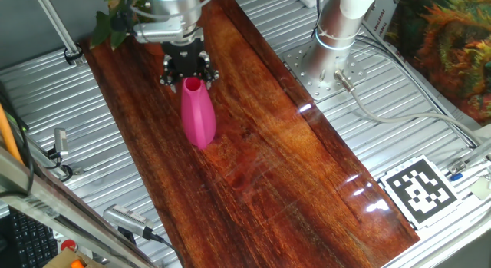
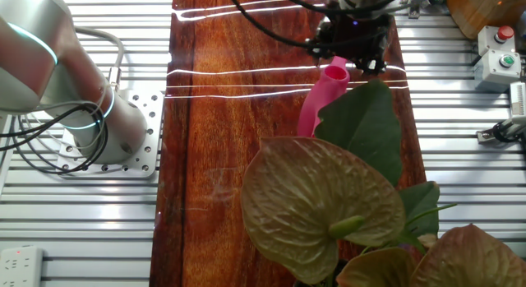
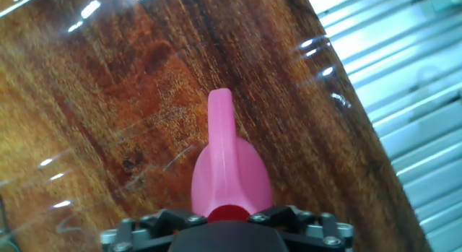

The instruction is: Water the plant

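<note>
hand view: gripper (image 3: 229, 222) clenched on the pink watering can (image 3: 227, 172).
the plant (image 2: 362, 127) sits just beside the can, leaves overlapping it.

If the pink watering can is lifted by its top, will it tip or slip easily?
The pink watering can looks like smooth, glossy plastic, so it may slip. It is tall and narrow, so it probably tips easily. The pincer sits at its top end, so the body could swing.

Bright, even overhead light; white glare streaks on glossy wooden board (image 1: 253, 137) beyond the gripper (image 1: 186, 68) (strongest in the other fixed view). Hand view soft, gripper base blurred.
</note>
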### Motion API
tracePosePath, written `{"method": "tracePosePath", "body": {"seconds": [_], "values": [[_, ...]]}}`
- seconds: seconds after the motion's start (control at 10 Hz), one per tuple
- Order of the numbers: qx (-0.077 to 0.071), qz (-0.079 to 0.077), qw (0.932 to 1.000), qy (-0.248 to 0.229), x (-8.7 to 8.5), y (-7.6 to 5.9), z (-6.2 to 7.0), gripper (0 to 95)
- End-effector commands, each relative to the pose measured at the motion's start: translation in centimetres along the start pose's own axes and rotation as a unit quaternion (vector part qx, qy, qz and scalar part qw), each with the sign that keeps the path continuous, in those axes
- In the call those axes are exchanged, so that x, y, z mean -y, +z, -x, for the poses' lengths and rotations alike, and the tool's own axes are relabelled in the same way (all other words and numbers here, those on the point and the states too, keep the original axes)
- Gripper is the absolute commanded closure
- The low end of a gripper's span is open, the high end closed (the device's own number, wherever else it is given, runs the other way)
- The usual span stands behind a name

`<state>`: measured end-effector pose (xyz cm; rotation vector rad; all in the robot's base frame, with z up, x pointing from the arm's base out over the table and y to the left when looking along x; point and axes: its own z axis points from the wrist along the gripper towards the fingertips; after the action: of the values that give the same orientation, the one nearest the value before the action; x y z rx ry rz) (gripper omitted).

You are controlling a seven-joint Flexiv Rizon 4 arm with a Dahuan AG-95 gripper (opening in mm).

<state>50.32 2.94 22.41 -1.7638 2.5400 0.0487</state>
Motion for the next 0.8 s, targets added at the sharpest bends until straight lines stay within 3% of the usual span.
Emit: {"method": "tracePosePath", "body": {"seconds": [0.1,0.8], "values": [[0.003,-0.008,1.0000,0.003,-0.2,0.5,-0.1,19.0],[0.009,-0.024,0.9995,-0.020,-0.3,1.4,-0.3,19.0]]}}
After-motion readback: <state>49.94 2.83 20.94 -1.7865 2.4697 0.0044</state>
